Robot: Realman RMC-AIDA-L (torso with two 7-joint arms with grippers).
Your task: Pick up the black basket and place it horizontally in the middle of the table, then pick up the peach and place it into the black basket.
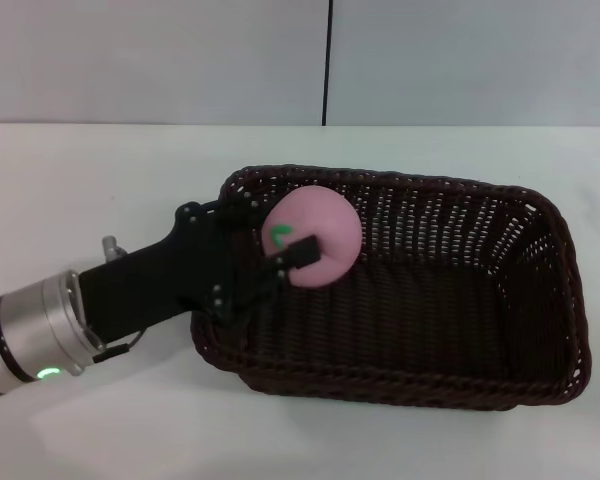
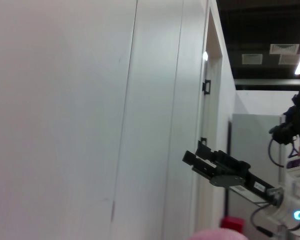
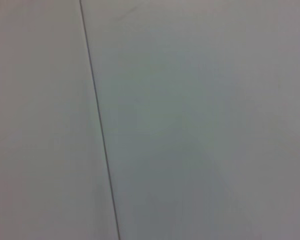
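Observation:
The black basket [image 1: 540,290] lies lengthwise across the middle of the white table [image 1: 100,180]. My left gripper [image 1: 283,234] reaches in over the basket's left end and is opening to let go of the pink peach [image 1: 325,232], one finger across its front and one behind. The peach is above the basket floor at the left end, with its green leaf mark facing me. A sliver of the peach also shows in the left wrist view [image 2: 220,235]. My right gripper [image 2: 194,158] shows only far off in the left wrist view, raised away from the table.
The basket's inside to the right of the peach holds nothing. White table shows on all sides of the basket. A grey wall with a dark vertical seam [image 1: 328,60] stands behind the table.

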